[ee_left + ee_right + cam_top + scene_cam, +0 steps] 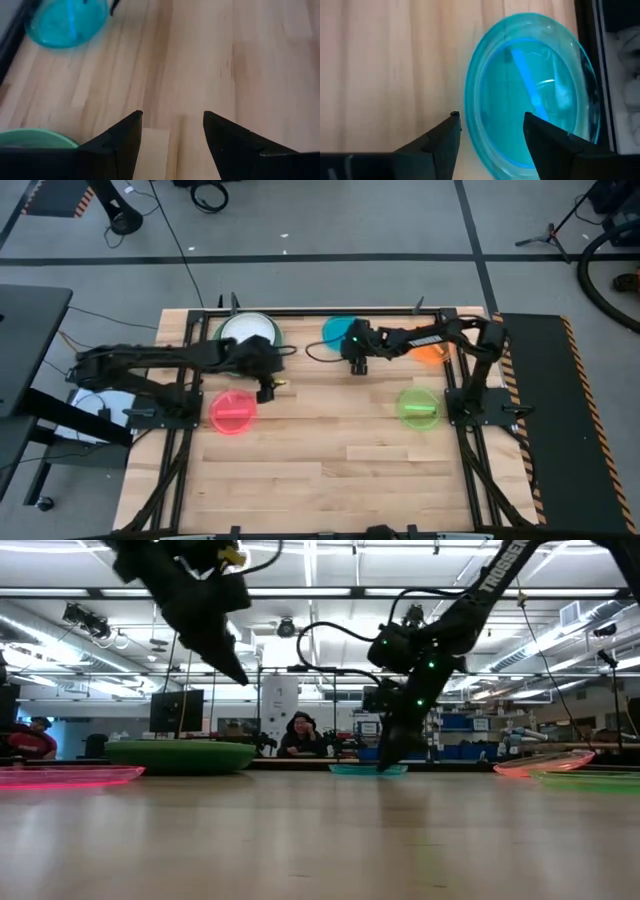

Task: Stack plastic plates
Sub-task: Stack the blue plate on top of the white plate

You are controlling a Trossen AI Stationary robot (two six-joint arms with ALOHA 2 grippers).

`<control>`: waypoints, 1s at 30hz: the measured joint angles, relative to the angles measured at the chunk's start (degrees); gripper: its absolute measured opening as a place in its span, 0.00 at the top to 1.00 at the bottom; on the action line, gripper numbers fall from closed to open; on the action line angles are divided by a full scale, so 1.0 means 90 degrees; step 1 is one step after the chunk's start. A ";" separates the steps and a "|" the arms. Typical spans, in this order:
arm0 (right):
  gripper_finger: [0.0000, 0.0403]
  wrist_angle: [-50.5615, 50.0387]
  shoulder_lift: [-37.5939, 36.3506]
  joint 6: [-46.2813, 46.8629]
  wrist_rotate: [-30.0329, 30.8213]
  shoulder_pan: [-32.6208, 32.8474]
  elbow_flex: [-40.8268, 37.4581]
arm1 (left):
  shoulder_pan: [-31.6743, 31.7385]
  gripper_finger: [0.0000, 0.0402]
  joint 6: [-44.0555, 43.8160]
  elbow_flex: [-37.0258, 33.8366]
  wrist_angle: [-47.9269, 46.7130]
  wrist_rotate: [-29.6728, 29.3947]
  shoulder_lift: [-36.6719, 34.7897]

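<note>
Pale wooden table (330,470), slatted, carried four loose plates and one stack. Translucent blue plate (532,90) lay at the far edge, near centre; the right gripper (358,367) stood over its rim, fingers (547,140) parted and empty, one to each side of the near rim, contact not clear. Orange plate (432,354) sat by the right arm's base, largely covered by that arm. Lime plate (418,406) lay nearer, clear of everything. Red plate (232,412) lay on the left side, in the open. Stack (249,330) at the far left: white plate on top, green rim (37,137) below; further layers could not be made out, and the left arm crossed its near edge. Left gripper (266,390) hung raised above bare wood between stack and red plate, fingers (122,142) apart, holding nothing. A seated person (298,736) showed in the room beyond.
</note>
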 joint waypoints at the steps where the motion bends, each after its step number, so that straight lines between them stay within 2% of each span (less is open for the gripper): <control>1: 0.46 -0.0139 0.0084 0.0001 -0.0142 -0.0036 0.0153 | -0.0002 0.46 -0.0087 -0.0247 0.0082 -0.0031 -0.0250; 6: 0.53 -0.0700 0.0586 0.0049 -0.0511 -0.0195 0.0827 | -0.0020 0.46 -0.0247 -0.0961 0.0355 -0.0035 -0.1131; 10: 0.63 -0.1022 0.0994 0.0148 -0.0684 -0.0357 0.1277 | -0.0076 0.46 -0.0198 -0.1176 0.0536 -0.0010 -0.1433; 15: 0.78 -0.1448 0.1233 0.0419 -0.0971 -0.0456 0.1637 | -0.0143 0.46 -0.0036 -0.1325 0.1163 0.0047 -0.1386; 20: 0.96 -0.1527 0.1136 0.0507 -0.0920 -0.0452 0.1673 | -0.0015 0.46 0.0281 -0.1315 0.1674 0.0040 -0.1309; 30: 0.98 -0.1941 0.0154 0.0636 -0.0727 0.0150 0.1652 | 0.0456 0.46 0.0793 -0.1312 0.2066 0.0030 -0.1312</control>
